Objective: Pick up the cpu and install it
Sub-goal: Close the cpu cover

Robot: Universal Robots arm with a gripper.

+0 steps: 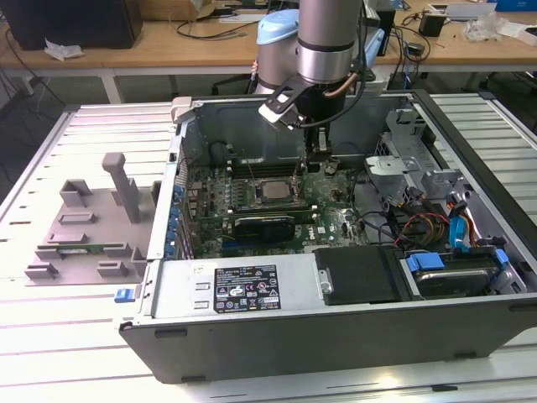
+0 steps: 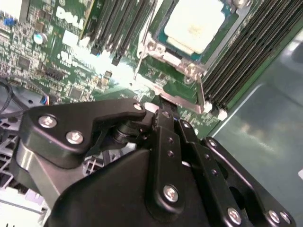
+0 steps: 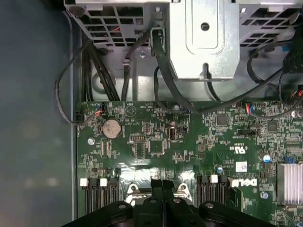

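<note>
The cpu (image 1: 270, 190) already lies flat in its socket on the motherboard (image 1: 334, 217) at the centre of the exterior view, which likely explains why the end effector (image 1: 321, 161), poised just beside it, has its fingers pressed together and empty.

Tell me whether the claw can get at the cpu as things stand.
Likely yes: the cpu lies bare-topped in its socket, and the claw hangs close beside it with only the socket's metal lever and latch between them.
</note>
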